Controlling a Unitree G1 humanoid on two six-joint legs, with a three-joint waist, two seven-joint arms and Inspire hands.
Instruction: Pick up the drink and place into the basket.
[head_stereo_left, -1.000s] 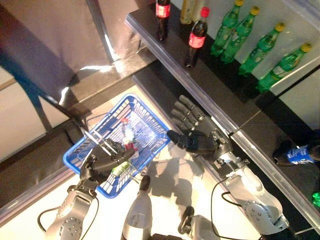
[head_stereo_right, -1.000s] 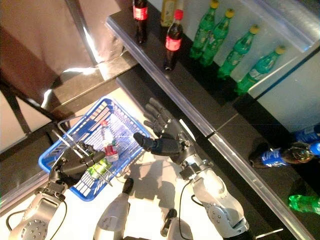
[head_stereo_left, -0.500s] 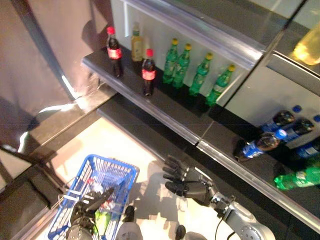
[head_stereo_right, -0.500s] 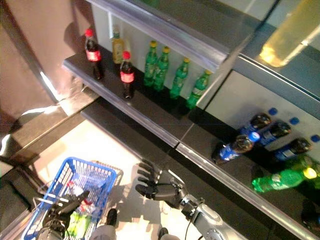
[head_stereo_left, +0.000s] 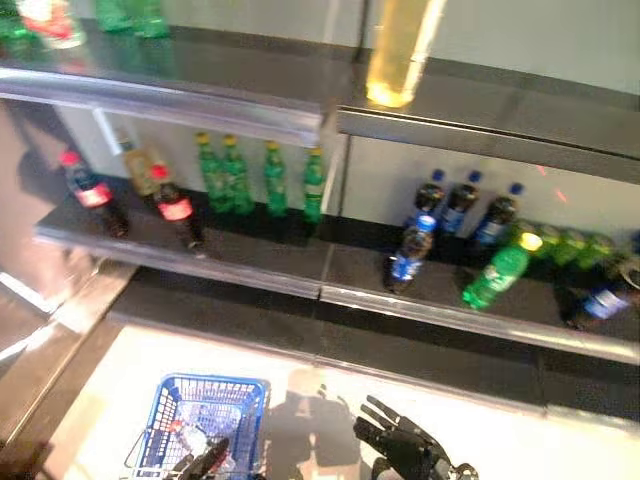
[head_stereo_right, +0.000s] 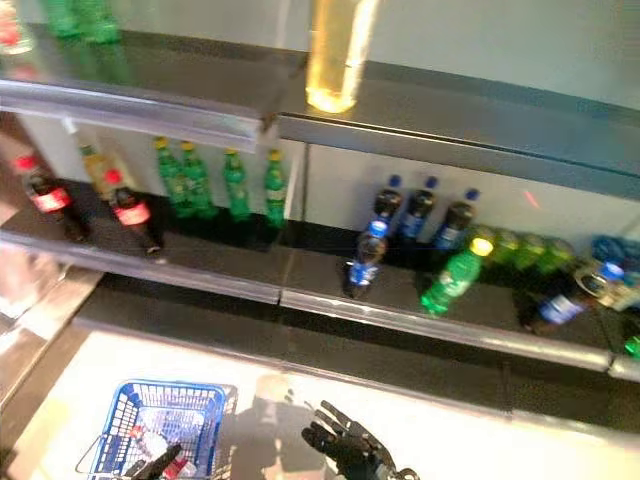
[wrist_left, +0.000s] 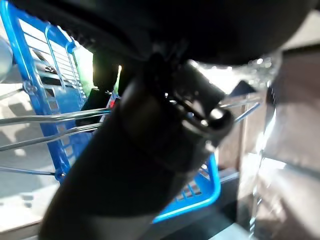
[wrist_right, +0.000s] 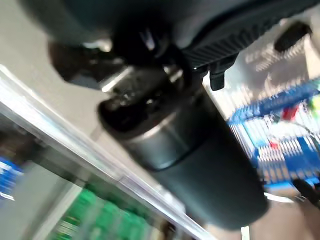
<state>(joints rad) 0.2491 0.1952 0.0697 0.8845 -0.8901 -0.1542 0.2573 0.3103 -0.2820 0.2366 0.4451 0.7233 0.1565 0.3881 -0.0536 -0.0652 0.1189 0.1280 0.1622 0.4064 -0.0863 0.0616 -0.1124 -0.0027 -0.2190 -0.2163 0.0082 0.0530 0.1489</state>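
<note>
The right hand (head_stereo_left: 405, 452) hangs low, fingers spread, empty — a reach step is in hand, I judge. The left hand (head_stereo_left: 205, 462) grips the basket (head_stereo_left: 175, 420) handle. Drinks (head_stereo_left: 412, 252) stand on the shelf (head_stereo_left: 250, 265); next calls for raising toward one.

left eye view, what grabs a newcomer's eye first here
The row of green bottles on the dark shelf, with blue-labelled dark bottles further along it. Low down, the blue basket with a bottle lying inside, and the right hand spread open beside it.
</note>
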